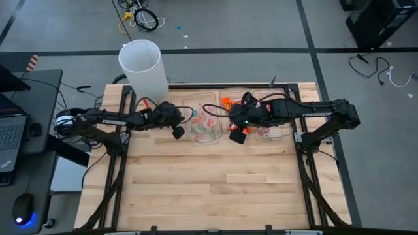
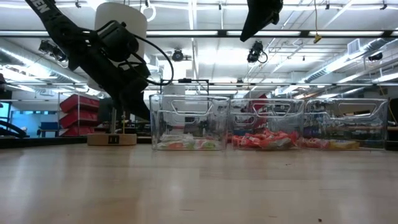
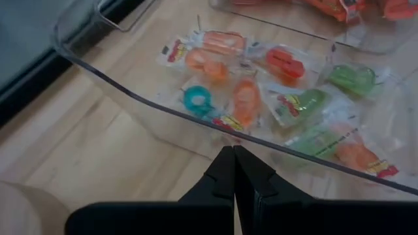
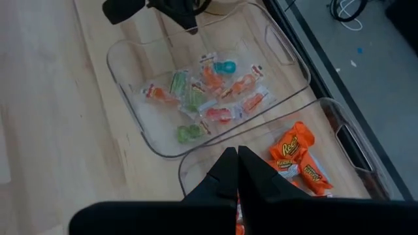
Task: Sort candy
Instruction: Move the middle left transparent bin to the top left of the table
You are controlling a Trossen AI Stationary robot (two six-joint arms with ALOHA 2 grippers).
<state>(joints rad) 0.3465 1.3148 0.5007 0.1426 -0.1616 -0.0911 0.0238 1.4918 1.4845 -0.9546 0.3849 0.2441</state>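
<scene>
bare wooden table (image 2: 199,186) lies nearest in the low view, with three clear trays in a row at its far edge. the left tray (image 1: 204,121) holds pale green-and-pink candy (image 3: 261,98); the middle tray (image 2: 266,123) holds orange candy (image 4: 297,156); the right tray (image 2: 345,123) holds pink-and-yellow sweets (image 2: 333,144). the left gripper (image 3: 233,171), fingers pressed together and empty, hangs just outside the left tray's wall. the right gripper (image 4: 236,171), likewise clenched on nothing, hovers over the middle tray. a white cylinder (image 1: 142,65) stands on the table, left of the trays.
</scene>
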